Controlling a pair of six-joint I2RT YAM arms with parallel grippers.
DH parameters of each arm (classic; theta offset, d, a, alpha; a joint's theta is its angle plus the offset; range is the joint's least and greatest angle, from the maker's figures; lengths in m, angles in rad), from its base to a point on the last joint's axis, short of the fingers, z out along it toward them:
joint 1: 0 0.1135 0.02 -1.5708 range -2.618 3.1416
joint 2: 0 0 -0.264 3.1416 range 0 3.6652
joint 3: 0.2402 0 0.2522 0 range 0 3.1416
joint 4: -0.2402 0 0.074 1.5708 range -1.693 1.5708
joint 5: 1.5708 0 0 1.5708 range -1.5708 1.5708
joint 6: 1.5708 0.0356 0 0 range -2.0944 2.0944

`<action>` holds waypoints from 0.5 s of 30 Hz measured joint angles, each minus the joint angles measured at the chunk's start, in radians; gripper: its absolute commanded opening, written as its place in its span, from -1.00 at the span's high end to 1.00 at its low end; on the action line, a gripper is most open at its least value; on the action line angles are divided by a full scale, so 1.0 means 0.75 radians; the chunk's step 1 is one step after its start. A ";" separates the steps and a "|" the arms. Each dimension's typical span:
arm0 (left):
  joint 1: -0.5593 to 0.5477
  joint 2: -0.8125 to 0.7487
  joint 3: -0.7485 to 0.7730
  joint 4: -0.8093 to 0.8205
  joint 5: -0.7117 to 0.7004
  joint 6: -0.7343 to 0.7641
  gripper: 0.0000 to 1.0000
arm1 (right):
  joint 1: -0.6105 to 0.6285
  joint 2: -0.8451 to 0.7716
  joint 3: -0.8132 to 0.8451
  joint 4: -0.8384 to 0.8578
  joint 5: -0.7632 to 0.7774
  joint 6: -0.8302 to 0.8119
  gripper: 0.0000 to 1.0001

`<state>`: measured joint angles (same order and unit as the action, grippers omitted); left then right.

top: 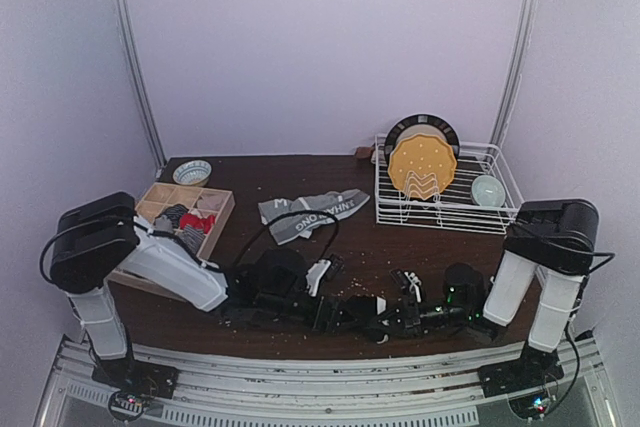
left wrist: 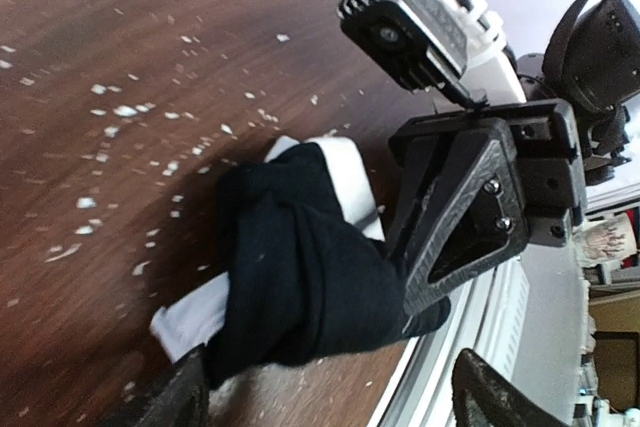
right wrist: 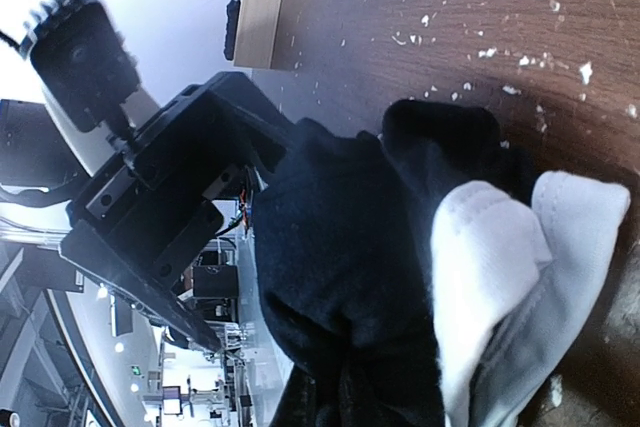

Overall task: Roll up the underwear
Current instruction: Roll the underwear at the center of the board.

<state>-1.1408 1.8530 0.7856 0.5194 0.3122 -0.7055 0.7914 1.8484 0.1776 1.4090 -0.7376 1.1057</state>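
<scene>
Black underwear with a white waistband lies bunched on the dark wooden table near its front edge. It fills the lower middle and right of the right wrist view. My right gripper is shut on one end of it; one of its fingers presses on the cloth. My left gripper is open, its jaws wide apart on either side of the bundle's near end. Grey underwear with a white-lettered waistband lies spread out at the table's middle back.
A wooden divider box with rolled cloth items stands at the left, a small bowl behind it. A white wire dish rack with a plate and a bowl stands at the back right. White crumbs litter the table.
</scene>
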 measured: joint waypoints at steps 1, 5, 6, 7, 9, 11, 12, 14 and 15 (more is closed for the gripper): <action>0.000 -0.041 -0.006 -0.054 -0.030 0.022 -0.65 | -0.006 0.028 -0.001 0.042 -0.007 0.014 1.00; 0.000 -0.217 -0.036 -0.209 -0.134 0.098 -0.65 | -0.025 0.126 -0.010 0.194 -0.025 0.061 1.00; -0.005 -0.271 -0.046 -0.245 -0.165 0.111 -0.65 | -0.027 0.137 -0.012 0.214 -0.027 0.068 1.00; -0.008 -0.304 -0.052 -0.263 -0.186 0.119 -0.65 | -0.028 0.142 -0.016 0.227 -0.027 0.072 1.00; -0.025 -0.358 -0.057 -0.311 -0.233 0.124 -0.63 | -0.031 0.142 -0.019 0.235 -0.026 0.077 1.00; -0.051 -0.363 -0.057 -0.338 -0.243 0.114 -0.60 | -0.031 0.142 -0.020 0.236 -0.025 0.079 1.00; -0.065 -0.349 -0.056 -0.349 -0.239 0.101 -0.58 | -0.031 0.142 -0.020 0.237 -0.025 0.081 1.00; -0.084 -0.293 -0.046 -0.354 -0.214 0.060 -0.56 | -0.031 0.142 -0.020 0.237 -0.024 0.082 1.00; -0.090 -0.259 -0.039 -0.353 -0.198 0.042 -0.57 | -0.031 0.142 -0.020 0.237 -0.024 0.083 1.00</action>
<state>-1.2083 1.6585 0.7567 0.2546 0.1638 -0.6739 0.7681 1.9549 0.1627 1.5867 -0.7559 1.1679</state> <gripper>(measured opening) 0.789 0.031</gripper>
